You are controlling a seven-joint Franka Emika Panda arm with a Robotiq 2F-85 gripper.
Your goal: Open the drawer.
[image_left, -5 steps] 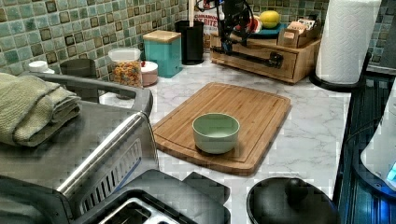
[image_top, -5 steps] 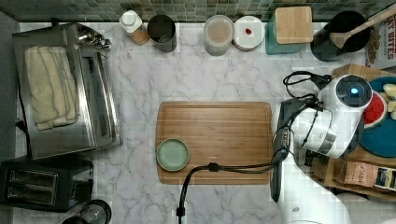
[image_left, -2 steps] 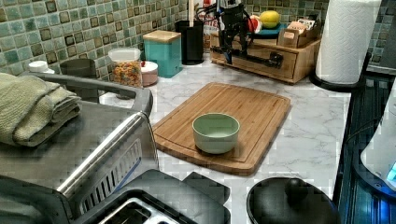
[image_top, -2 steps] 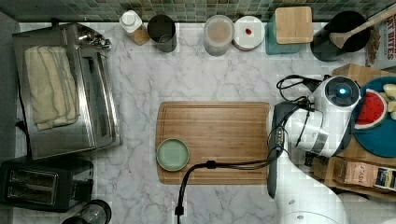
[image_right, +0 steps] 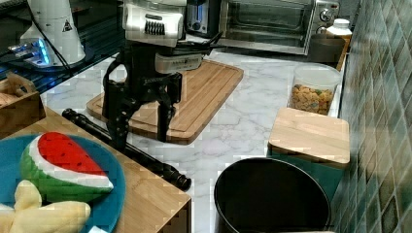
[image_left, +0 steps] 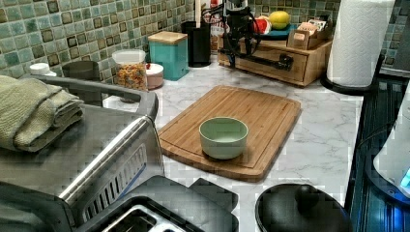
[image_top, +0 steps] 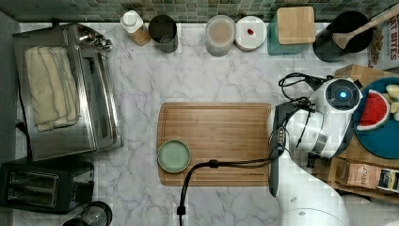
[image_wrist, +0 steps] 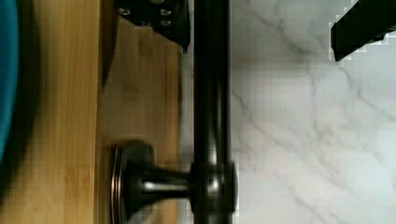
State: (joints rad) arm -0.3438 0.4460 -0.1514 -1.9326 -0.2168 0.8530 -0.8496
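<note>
Straddling the black bar handle (image_right: 131, 148) at lower left of the right view with fingers (image_right: 165, 116) spread wide, one each side, the gripper (image_right: 141, 124) poised to close and pull the still-shut drawer (image_left: 278, 60), upper right of the left view.

Top view is looking straight down on the surface (image_top: 226, 70); side views are facing the hand (image_right: 141, 133) from opposite ends; wrist view is hovering close.

The drawer (image_wrist: 135, 84) is matt light wood; its bar handle (image_wrist: 211, 93) is dark, glossy metal. The table (image_wrist: 303, 130) is smooth, veined white marble.
</note>
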